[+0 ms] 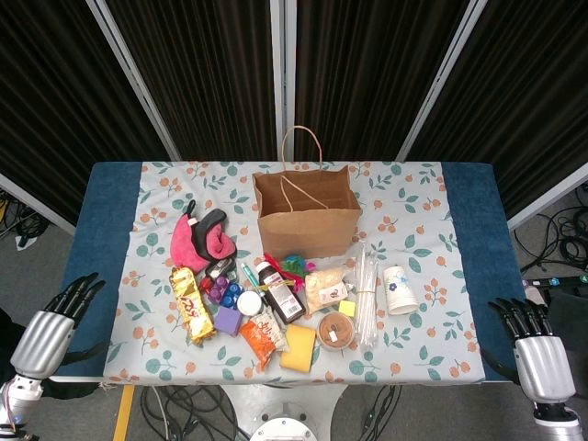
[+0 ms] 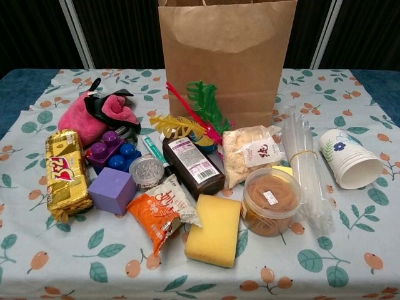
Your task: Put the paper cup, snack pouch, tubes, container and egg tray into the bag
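Left hand and right hand empty with fingers spread, at table edges, paper cup nearer right, bag well apart

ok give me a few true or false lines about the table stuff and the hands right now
1. The paper cup lies on its side. True.
2. The brown paper bag has tipped over. False: it stands upright, handles up.
3. The left hand holds the orange snack pouch. False: the pouch lies on the table; that hand is at the table edge, holding nothing.
4. The tubes lie between the cup and the round container. True.
5. The right hand rests on the yellow sponge. False: it is off to the side, holding nothing.
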`<action>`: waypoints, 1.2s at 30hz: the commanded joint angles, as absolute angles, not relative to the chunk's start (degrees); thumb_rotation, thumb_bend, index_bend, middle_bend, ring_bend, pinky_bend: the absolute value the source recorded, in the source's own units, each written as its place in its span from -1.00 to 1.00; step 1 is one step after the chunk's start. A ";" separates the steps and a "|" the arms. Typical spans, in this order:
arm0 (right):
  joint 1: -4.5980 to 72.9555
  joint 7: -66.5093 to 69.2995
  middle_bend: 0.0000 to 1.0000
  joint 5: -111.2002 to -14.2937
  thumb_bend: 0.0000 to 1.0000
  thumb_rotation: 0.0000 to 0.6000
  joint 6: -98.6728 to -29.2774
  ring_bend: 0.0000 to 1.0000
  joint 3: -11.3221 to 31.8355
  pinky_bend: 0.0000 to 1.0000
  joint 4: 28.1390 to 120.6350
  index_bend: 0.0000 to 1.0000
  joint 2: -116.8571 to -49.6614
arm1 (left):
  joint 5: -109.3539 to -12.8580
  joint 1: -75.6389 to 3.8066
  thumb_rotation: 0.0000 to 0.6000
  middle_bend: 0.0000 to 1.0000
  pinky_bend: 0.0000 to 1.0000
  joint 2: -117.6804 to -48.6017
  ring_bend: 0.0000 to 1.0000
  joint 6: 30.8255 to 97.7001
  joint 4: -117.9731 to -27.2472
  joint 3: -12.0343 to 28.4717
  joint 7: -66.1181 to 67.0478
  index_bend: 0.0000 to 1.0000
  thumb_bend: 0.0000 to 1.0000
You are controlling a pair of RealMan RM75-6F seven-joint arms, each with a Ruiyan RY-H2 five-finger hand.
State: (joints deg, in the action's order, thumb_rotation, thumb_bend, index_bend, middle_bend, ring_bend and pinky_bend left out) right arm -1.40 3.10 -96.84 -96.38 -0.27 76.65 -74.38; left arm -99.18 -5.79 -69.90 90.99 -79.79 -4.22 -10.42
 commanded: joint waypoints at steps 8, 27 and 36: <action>0.91 2.03 -0.64 -93.46 -0.89 1.00 -91.22 -0.73 1.41 -0.71 78.73 -0.63 -73.50 | -98.78 -5.91 1.00 -0.71 -0.48 -71.96 -0.78 91.12 -77.58 -3.72 -11.33 -0.81 -0.94; 15.06 -13.38 -0.63 -85.06 -0.90 1.00 -69.92 -0.79 5.97 -0.66 82.66 -0.63 -78.20 | -99.45 -6.71 1.00 -0.71 -0.48 -73.17 -0.78 91.73 -74.15 -3.82 -15.01 -0.81 -0.94; 17.24 -13.67 -0.73 -81.96 -0.98 1.00 -66.31 -0.88 5.94 -0.66 80.58 -0.69 -81.33 | -100.03 -7.54 1.00 -0.71 -0.48 -72.78 -0.78 91.66 -74.26 -3.80 -15.62 -0.81 -0.94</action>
